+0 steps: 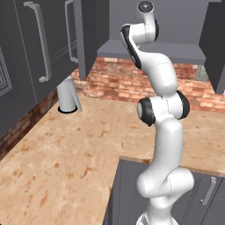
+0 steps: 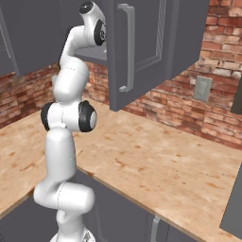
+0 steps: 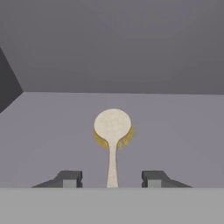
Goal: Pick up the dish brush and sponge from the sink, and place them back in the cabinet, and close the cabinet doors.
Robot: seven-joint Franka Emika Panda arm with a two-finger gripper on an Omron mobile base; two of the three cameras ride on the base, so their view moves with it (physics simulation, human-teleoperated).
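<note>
We see the beige speckled counter (image 1: 66, 149) running in an L beneath a red brick wall (image 1: 127, 81), and in the left base view a pale cylindrical container (image 1: 68, 93) stands on it near the corner, something the right base view lacks; that view instead gives us a grey wall outlet (image 2: 202, 88) set in the brick. Above the counter hangs the dark grey cabinet (image 1: 154, 48) with its grey shelf, and the cabinet doors (image 2: 137, 47) stand swung open, one showing its long silver bar handle (image 2: 126, 47) face-on in the right base view, the other seen edge-on in the left base view (image 1: 85, 35). The white arm (image 1: 160, 127) rises from the base and reaches up so that its hand goes into the cabinet opening. From the hand view we look along the shelf floor to the back wall, and there the dish brush (image 3: 112, 131) lies flat on the shelf, its round cream head away from us with yellow bristles showing beneath it, its thin handle pointing back between the fingertips. The gripper (image 3: 112, 179) has its jaws apart, one tip on each side of the handle with a clear gap to it, touching nothing.
</note>
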